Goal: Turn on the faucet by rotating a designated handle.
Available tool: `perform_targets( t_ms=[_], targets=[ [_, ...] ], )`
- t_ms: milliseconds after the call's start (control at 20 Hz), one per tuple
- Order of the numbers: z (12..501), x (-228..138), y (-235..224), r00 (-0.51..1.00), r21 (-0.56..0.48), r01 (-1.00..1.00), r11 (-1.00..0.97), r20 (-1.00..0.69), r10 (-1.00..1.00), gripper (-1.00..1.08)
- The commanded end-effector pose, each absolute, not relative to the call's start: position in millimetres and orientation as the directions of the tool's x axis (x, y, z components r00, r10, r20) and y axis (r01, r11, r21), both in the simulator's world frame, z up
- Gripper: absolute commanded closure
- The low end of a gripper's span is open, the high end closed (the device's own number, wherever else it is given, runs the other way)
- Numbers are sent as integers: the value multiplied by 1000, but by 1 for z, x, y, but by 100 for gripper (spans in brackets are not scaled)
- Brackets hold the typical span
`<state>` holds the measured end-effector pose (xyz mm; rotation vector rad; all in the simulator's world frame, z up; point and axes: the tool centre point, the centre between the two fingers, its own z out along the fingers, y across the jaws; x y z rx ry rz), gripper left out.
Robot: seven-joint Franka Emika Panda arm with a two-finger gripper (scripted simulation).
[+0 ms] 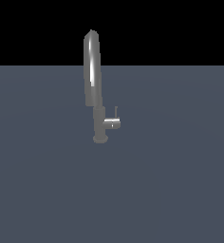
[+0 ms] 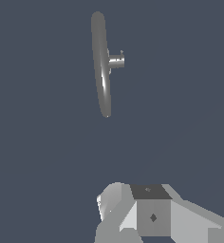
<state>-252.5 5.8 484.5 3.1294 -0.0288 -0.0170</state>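
Out on the flat blue-grey surface [image 1: 171,190] stands the faucet [image 1: 92,71], roughly mid-scene in the exterior view, a bit toward that view's left. It's tall, slim, grey metal w/ a bright highlight down the arched spout; the top of the arch reaches up past the surface's far edge into the black background. Its cylindrical body drops to a small round base sitting right on the surface.

The handle [image 1: 112,123] is a short horizontal stub sticking out of the lower body toward the exterior view's right, just above the base. A thin lever rod rises upright from the stub, close beside the body but not touching it.

From the wrist view the faucet [image 2: 102,66] is seen from above, spout foreshortened into a long narrow shape, w/ the handle [image 2: 116,60] jutting off its side.

The claw [image 2: 152,216] shows only as pale grey blocky parts at the edge of the wrist view, well apart from the faucet. Fingertips aren't clearly visible, so can't tell how far apart they sit or whether anything's gripped. The arm isn't visible in the exterior view.

No brand marks, labels or readable writing anywhere on faucet, handle or claw.
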Motion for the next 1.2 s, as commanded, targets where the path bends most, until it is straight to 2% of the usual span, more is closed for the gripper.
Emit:
perform_targets(
  t_ms=[0,550,1150],
  targets=[
    [484,-252,6,1000,12,-18,-1000,-11,-18,108],
    [481,-236,7,997,-24,-58,-998,-52,-56,108],
    [463,-180,8,964,-136,-202,-970,-202,-172,108]
  ],
)
